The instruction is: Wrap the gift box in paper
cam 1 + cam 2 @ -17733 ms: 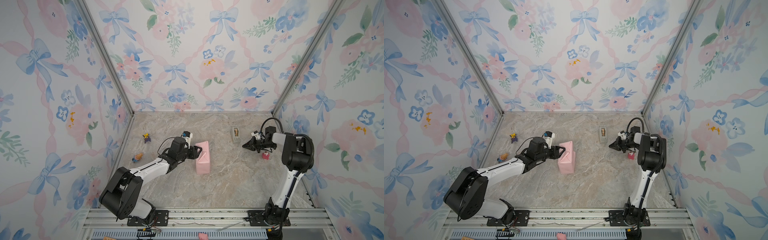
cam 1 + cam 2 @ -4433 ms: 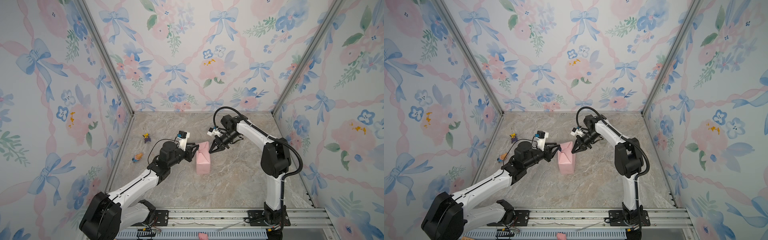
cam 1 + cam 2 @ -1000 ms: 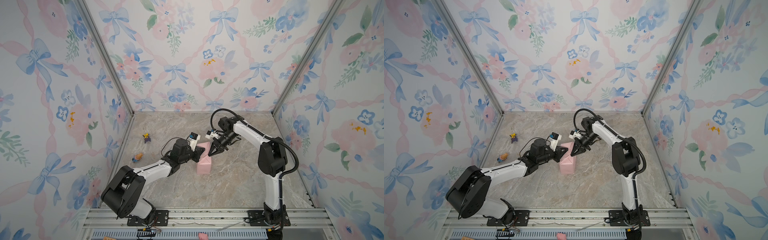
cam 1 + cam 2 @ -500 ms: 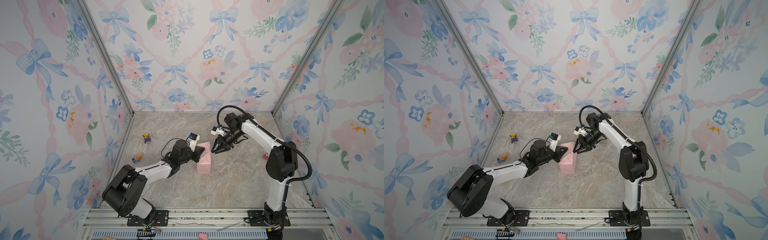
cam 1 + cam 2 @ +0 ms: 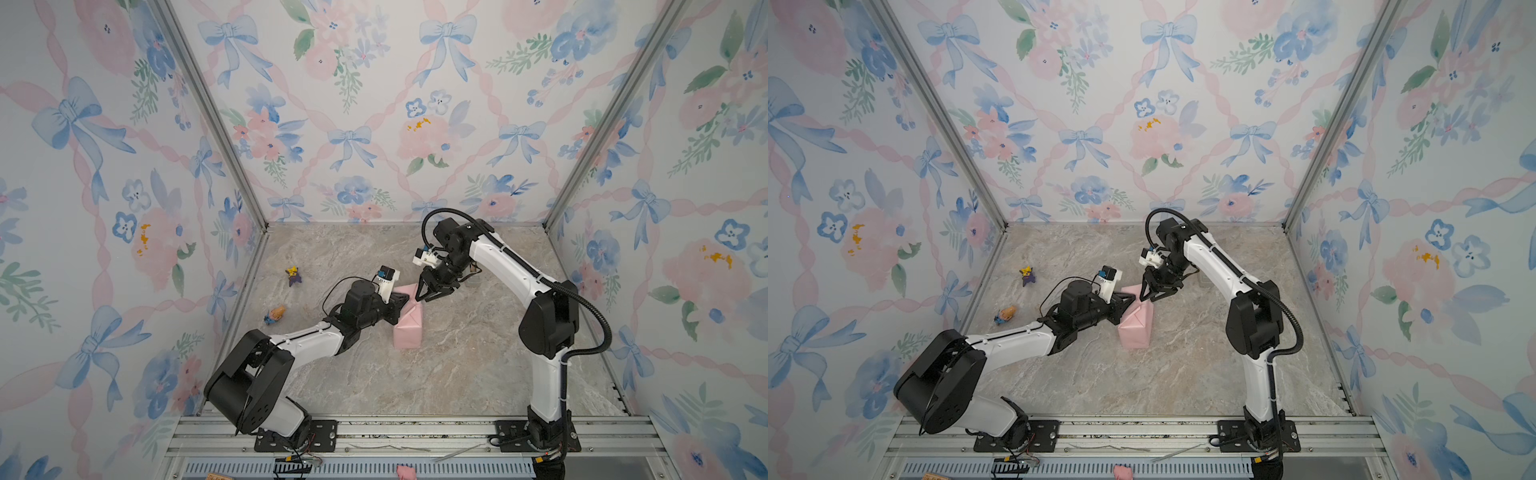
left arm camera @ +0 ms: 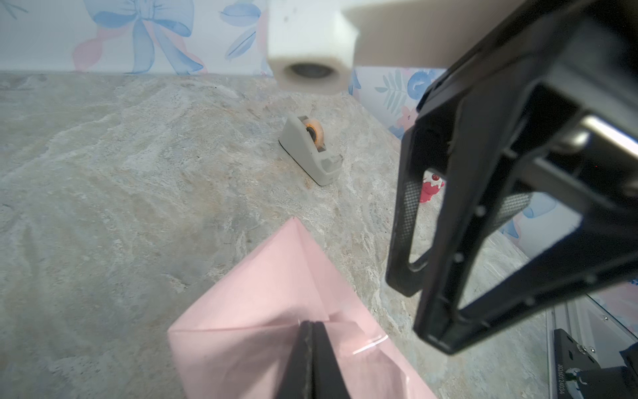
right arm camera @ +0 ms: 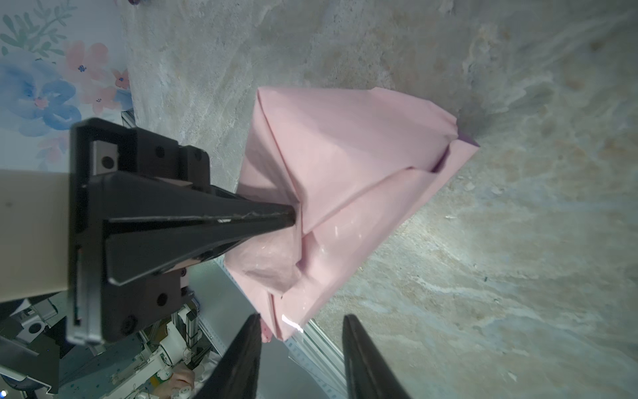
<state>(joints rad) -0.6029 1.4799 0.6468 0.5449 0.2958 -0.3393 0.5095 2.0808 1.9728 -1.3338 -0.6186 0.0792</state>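
The left gripper is closed, and its joined tips are pressed onto the folded end of the paper. The gift box is fully hidden inside the paper, near the middle of the table. The right gripper is held apart and empty just off the same end's pointed flap. Bare marble is seen in front of the paper. The tape dispenser is set well apart, toward the back wall.

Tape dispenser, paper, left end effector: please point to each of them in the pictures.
tape dispenser [image 6: 298,148], left wrist view, on its grey side wall.
paper [image 5: 409,328], in a top view, on the pink upper face.
left end effector [image 7: 291,217], right wrist view, at its closed tips.
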